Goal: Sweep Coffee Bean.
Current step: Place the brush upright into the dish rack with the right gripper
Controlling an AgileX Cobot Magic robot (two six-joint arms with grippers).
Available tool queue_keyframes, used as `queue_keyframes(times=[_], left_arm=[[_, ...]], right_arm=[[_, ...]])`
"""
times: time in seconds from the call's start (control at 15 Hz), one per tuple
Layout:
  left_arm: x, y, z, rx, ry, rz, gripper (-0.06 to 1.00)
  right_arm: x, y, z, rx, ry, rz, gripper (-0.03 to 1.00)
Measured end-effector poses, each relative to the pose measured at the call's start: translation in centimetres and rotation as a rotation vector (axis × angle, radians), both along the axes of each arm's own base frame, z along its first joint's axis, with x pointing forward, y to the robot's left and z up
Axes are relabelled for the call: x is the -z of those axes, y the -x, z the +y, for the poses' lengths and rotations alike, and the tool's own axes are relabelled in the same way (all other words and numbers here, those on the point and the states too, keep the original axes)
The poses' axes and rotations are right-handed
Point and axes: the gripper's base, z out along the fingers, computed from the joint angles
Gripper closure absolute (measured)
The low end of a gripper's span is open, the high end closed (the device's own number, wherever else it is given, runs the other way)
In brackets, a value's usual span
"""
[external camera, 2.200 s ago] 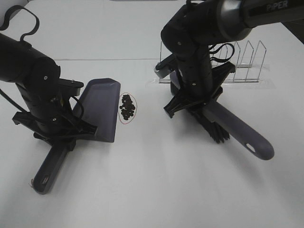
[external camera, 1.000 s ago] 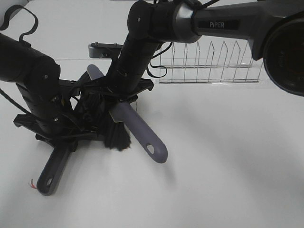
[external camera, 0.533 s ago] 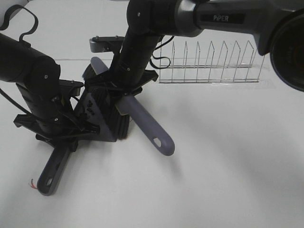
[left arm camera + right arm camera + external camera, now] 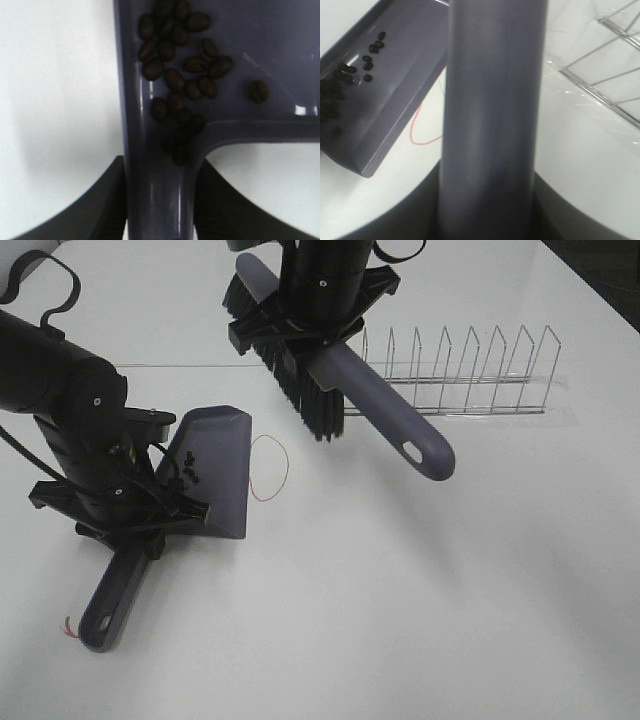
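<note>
Some two dozen coffee beans (image 4: pixel 180 75) lie in the purple dustpan (image 4: pixel 220 490), bunched at its rear wall just ahead of the left hand (image 4: pixel 125 525), which clamps the handle. The right hand (image 4: pixel 318 325), gripping the brush (image 4: pixel 395 425), hovers well apart, so the left is nearer.

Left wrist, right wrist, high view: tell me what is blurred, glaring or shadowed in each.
Left wrist: the coffee beans are soft but legible, with a small white glint on the dustpan. Right wrist: the brush fills the middle with its handle, out of focus. Exterior high: the white table is bright, with only faint, soft shadows.
</note>
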Motion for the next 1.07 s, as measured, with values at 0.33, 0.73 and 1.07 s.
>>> queue_keyframes(times=[0.33,0.73,1.07], left_arm=[[0.0,0.0,0.0,0.0,0.0,0.0,0.58],[0.0,0.0,0.0,0.0,0.0,0.0,0.58],[0.0,0.0,0.0,0.0,0.0,0.0,0.58]], right_arm=[[-2.5,-1.7,-6.4,0.157,0.057,0.056,0.63],[-5.4,-3.4,-17.1,0.376,0.038,0.075,0.63],[-3.2,-1.5,-24.3,0.537,0.057,0.205,0.63]])
